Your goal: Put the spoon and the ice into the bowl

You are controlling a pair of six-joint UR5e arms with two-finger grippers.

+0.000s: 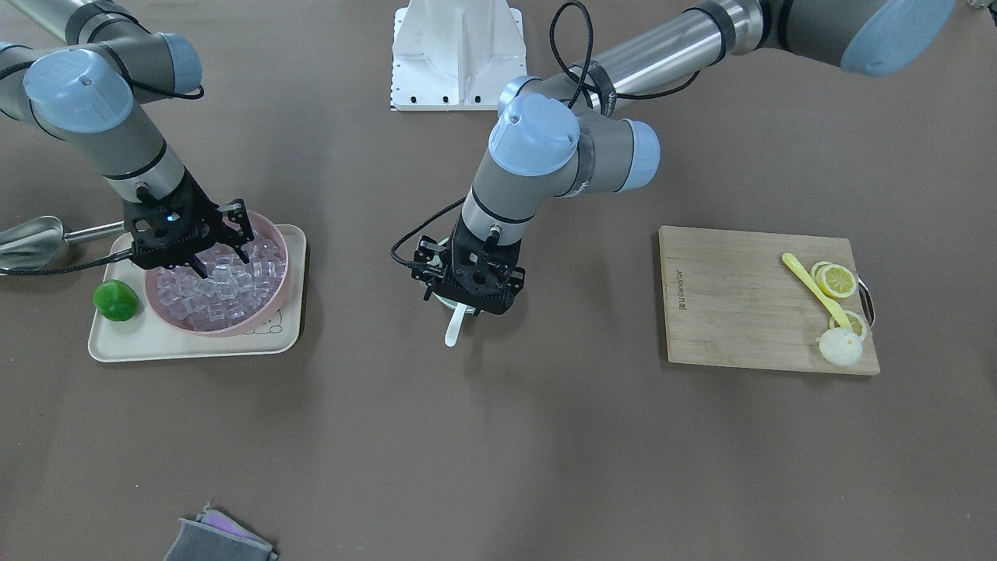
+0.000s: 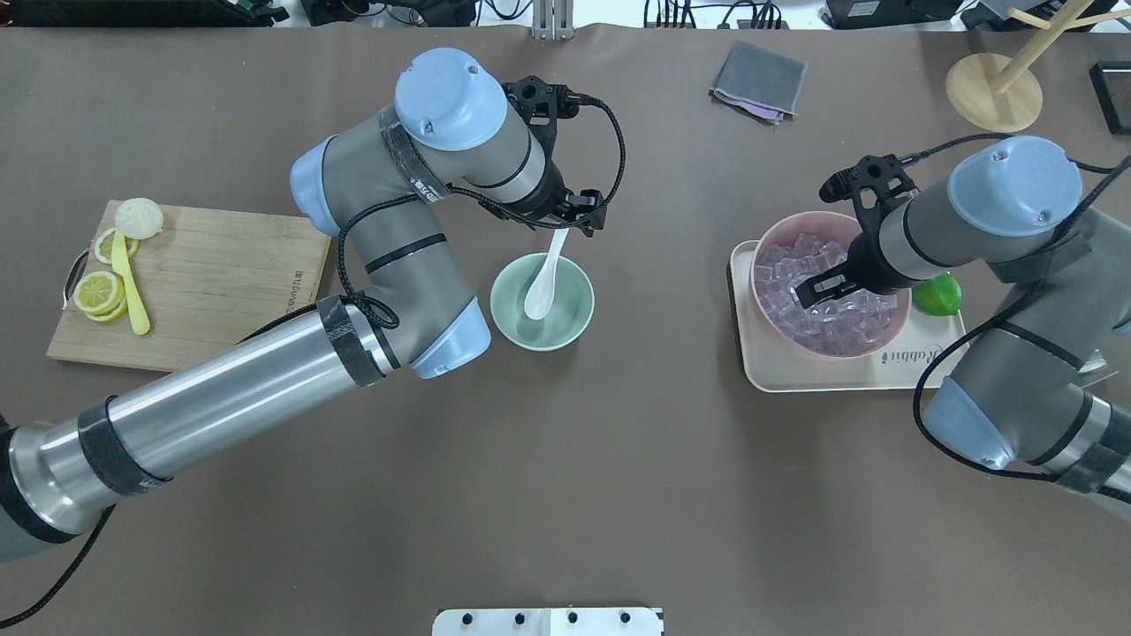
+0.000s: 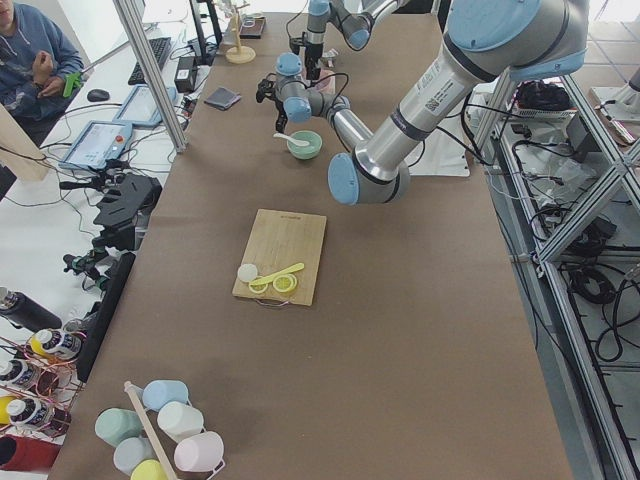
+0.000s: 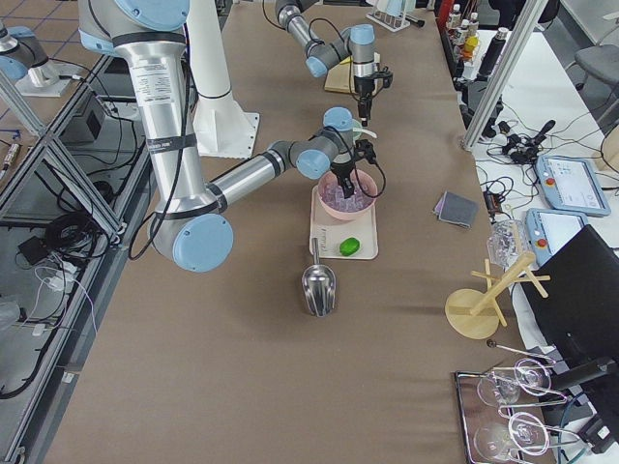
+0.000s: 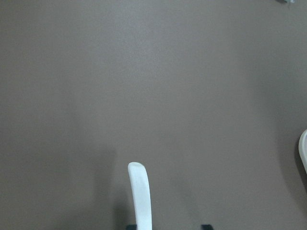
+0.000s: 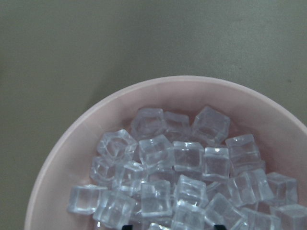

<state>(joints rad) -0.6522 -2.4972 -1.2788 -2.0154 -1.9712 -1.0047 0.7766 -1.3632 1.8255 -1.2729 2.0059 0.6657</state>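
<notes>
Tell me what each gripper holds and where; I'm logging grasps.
Nothing, seemingly: left gripper is open wider than the spoon handle inside it; right gripper hangs open over the ice.

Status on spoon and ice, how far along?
Done: spoon scoop lies in the green bowl, left gripper open at its handle. In hand: right gripper, open, hangs over the ice in the pink bowl, nothing gripped. Remaining: carry ice to the green bowl.
</notes>
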